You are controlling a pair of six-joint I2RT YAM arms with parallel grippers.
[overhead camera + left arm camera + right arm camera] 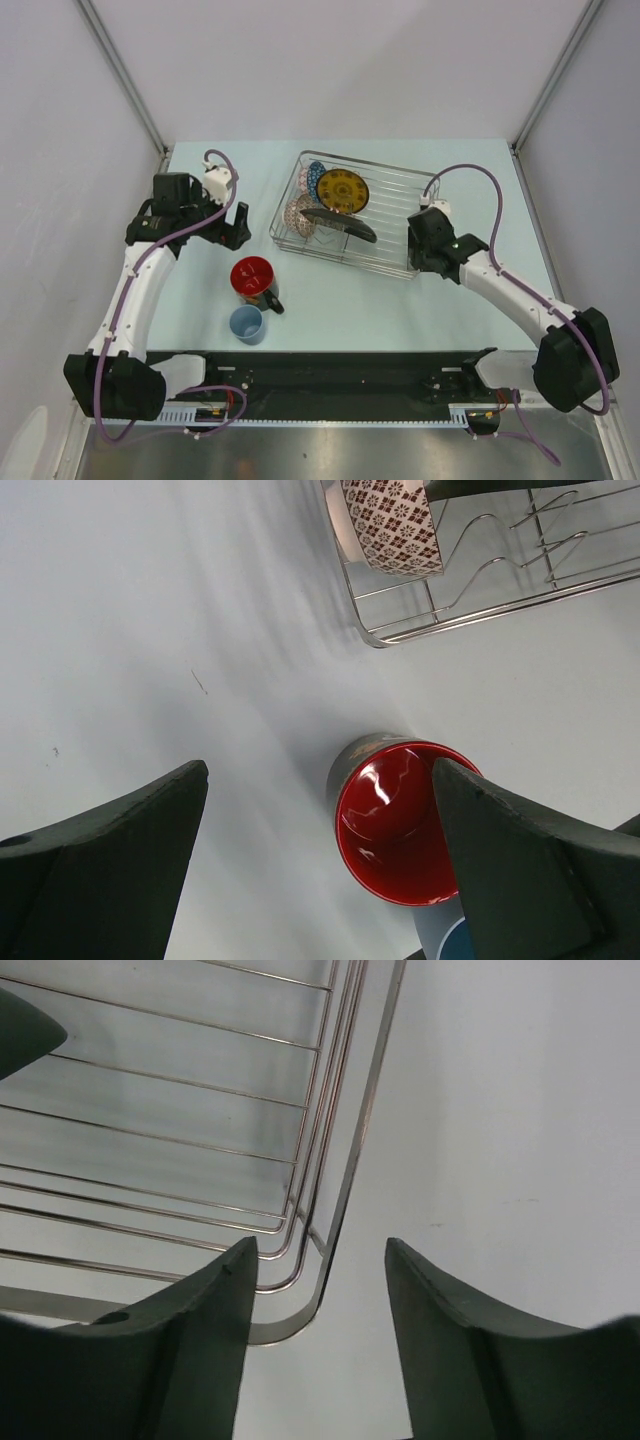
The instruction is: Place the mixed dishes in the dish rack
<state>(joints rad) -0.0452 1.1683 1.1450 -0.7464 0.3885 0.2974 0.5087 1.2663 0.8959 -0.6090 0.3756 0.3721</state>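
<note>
Your left hand (238, 228) hangs over the bench (200, 290) at the left of the overhead view, its two fingers (110, 870) spread wide with nothing between them. In its wrist view the black mug (395, 830) stands low in the frame, mouth up and red inside showing, close against the right-hand finger. The two do not touch.

Your right hand (420, 262) sits at the lower right corner of the dish rack (392, 200). In the right wrist view its fingers (200, 1340) stand apart and pinch nothing. The rack's rounded corner rim (330, 1190) shows in the gap between them.

Inside the rack, toward its left end:
- the yellow round plate (342, 190) stands on edge, face toward the camera
- the dark oval plate (340, 222) lies tilted just below it in the frame
- the pinkish bowl (303, 213) sits at the lower left corner, also seen at the top of the left wrist view (390, 525)
- the blue bowl (315, 175) is at the upper left, partly hidden behind the yellow plate

The right half of the rack shows only wire.

Two dishes are not yet loaded. The mug (253, 278) stands upright on the bench below and left of the rack, handle pointing to the lower right. The small light-blue cup (246, 324) stands upright just below it, nearer the bottom edge of the bench. Only a sliver of the cup (455, 945) shows at the bottom of the left wrist view.
</note>
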